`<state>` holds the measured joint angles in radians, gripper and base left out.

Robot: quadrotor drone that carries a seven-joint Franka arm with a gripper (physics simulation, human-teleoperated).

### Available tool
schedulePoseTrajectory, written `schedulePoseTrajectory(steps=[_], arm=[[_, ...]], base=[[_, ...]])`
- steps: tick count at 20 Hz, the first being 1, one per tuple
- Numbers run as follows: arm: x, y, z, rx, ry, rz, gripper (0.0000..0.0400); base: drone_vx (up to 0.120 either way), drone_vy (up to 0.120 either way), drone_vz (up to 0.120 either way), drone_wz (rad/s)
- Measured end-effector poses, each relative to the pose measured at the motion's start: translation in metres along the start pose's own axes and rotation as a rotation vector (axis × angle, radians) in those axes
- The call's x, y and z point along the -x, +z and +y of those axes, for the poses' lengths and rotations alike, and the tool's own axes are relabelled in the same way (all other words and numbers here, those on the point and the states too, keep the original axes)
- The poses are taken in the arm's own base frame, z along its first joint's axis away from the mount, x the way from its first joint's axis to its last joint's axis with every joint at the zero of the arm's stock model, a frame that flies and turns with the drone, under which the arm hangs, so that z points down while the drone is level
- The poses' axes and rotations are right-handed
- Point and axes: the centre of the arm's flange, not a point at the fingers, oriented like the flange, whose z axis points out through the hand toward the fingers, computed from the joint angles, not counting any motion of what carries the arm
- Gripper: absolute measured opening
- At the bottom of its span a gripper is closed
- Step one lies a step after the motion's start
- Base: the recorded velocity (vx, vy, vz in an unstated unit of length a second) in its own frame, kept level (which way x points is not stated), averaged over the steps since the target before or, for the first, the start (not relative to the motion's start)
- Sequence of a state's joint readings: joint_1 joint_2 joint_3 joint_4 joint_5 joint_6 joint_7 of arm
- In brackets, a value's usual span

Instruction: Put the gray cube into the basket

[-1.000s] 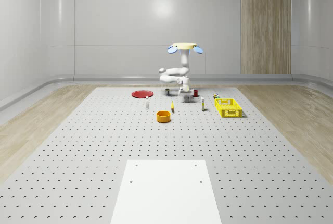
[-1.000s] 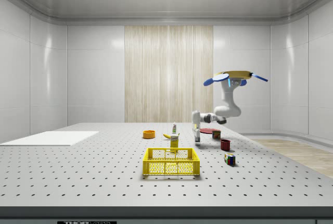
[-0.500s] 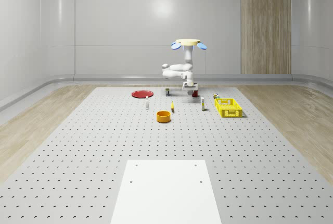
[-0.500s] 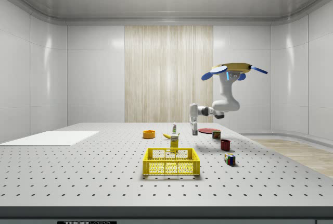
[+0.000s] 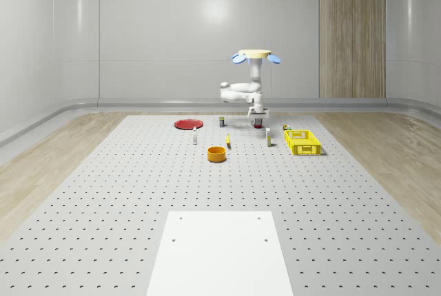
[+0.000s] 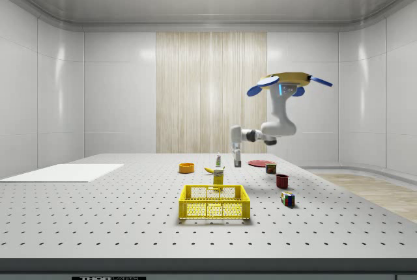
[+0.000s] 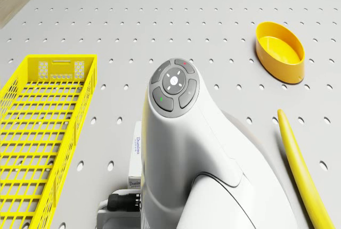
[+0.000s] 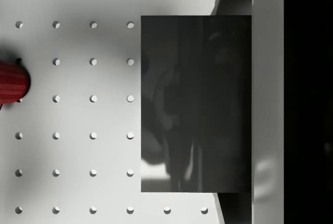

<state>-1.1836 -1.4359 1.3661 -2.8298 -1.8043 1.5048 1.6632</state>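
Grey perforated metal is making up the worktop [image 5: 124,193] you are looking across, and a white rectangular sheet [image 5: 220,251] is lying on it at the near edge in the whole-scene view. Pale glossy wall panels are enclosing the room, a vertical strip of light wood [image 5: 351,31] is running up the far wall, and wooden flooring [image 5: 41,165] is bordering the worktop.

Your quadrotor drone [image 5: 255,56] is hovering above the far part of the worktop, with its white arm [image 6: 277,120] bending down and sideways. The two-finger gripper [image 6: 237,162] is hanging clear of the surface and pinching the dark gray cube [image 8: 195,104], which is sitting between the fingers in the wrist view. A red cup [image 8: 11,82] is standing on the worktop just beside the spot below the cube.

The yellow mesh plastic basket [image 5: 303,142] is resting towards the worktop's right edge in the whole-scene view, apart from the gripper.

A red round plate [image 5: 187,124] is lying near the far edge, an orange bowl [image 5: 217,153] is sitting nearer the middle, and a yellow banana [image 7: 298,170] is lying near it. A small white carton [image 7: 136,154] is standing between the basket and the banana.
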Motion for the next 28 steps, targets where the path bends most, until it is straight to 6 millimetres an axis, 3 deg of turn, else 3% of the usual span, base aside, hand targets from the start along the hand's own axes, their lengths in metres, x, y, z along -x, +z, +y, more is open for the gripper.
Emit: schedulePoseTrajectory(steps=[26,28], arm=[[0.0000,-0.0002,0.0000,0.000,0.000,0.000,0.0250],[0.0000,-0.0002,0.0000,0.000,0.000,0.000,0.0250]], base=[[0.120,0.120,0.000,0.000],[0.000,0.120,0.000,0.000]])
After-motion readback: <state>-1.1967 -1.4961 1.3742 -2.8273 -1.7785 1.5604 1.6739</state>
